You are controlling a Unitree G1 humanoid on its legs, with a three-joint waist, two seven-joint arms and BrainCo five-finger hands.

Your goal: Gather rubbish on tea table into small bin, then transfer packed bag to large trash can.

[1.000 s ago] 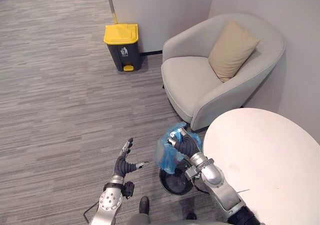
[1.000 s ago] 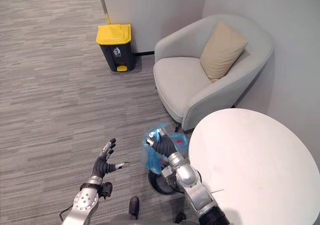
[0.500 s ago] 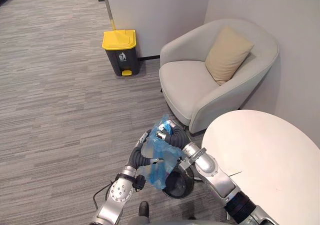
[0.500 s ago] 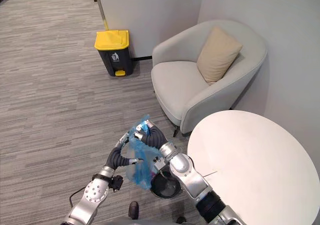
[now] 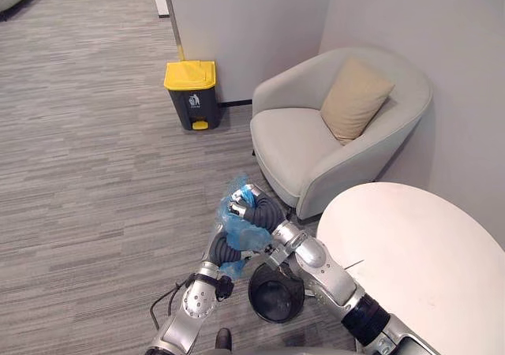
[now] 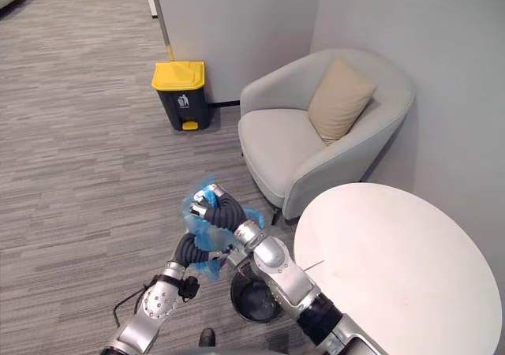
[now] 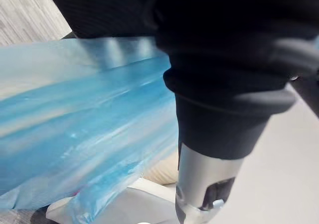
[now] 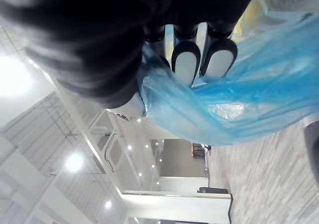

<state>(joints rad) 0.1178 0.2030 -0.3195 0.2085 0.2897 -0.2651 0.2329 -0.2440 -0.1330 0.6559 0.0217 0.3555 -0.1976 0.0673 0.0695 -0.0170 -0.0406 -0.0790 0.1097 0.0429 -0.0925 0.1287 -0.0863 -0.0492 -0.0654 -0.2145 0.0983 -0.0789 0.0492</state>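
Eye views: blue bag (image 5: 239,227) out of small bin (image 5: 276,293), between left hand (image 5: 223,251) and right hand (image 5: 254,207); tea table (image 5: 418,268) bare; carry to large trash can (image 5: 192,93) outstanding (open carpet (image 5: 95,158) ahead, armchair (image 5: 316,142) alongside).
Left wrist view: bag close; left grip cannot be told.
Right wrist view: right hand curled round bag.

arms (image 5: 317,262): silver-grey | wrist covers (image 5: 267,210): dark, ribbed | fingers (image 8: 185,60): dark, silver-tipped

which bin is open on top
The small black bin by the table; the larger, farther trash can has its yellow lid shut.
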